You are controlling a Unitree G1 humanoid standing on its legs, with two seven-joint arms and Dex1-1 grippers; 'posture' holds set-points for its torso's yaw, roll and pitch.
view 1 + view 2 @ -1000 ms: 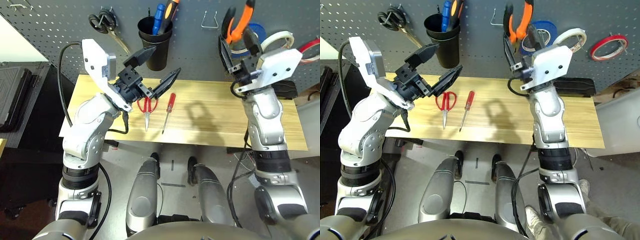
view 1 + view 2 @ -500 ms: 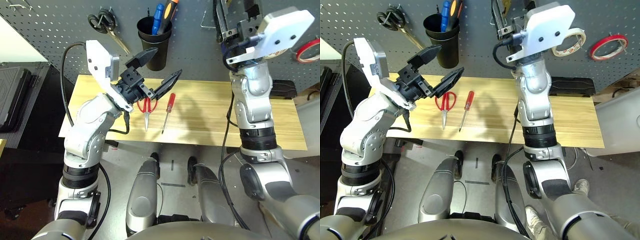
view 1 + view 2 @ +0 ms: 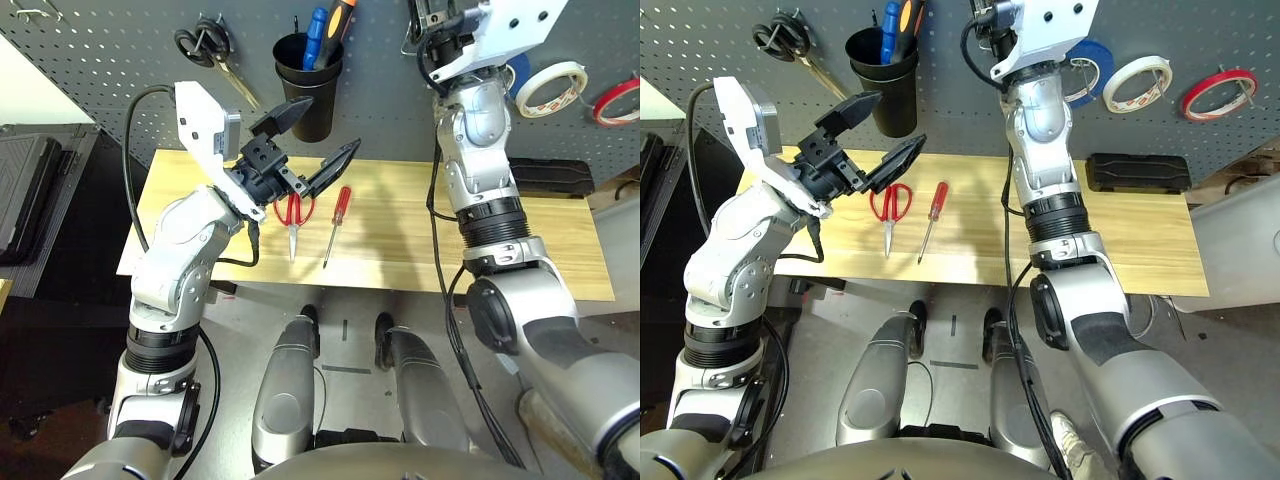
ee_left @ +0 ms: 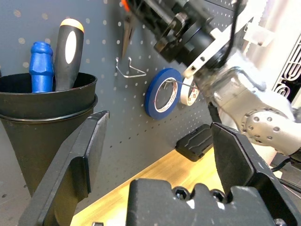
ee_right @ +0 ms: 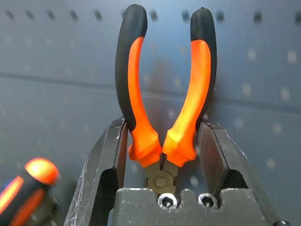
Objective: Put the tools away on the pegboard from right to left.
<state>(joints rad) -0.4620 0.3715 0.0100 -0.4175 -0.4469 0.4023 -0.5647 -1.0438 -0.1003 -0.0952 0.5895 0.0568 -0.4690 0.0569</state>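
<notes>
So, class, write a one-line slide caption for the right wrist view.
Right hand grips orange-and-black pliers, handles up, facing the grey pegboard.

The pale wooden plank surface (image 3: 400, 250) runs wide across the middle, with red-handled scissors (image 3: 294, 215) lying on its left half, blades toward the near edge. Just beside them lies a slim red-handled screwdriver (image 3: 335, 223), and a flat black rectangular case (image 3: 545, 177) sits at the far right edge.

My two silver forearms end in white wrist housings, black cables looping off them; each gripper's two black fingers sit on a black screwed base.
</notes>
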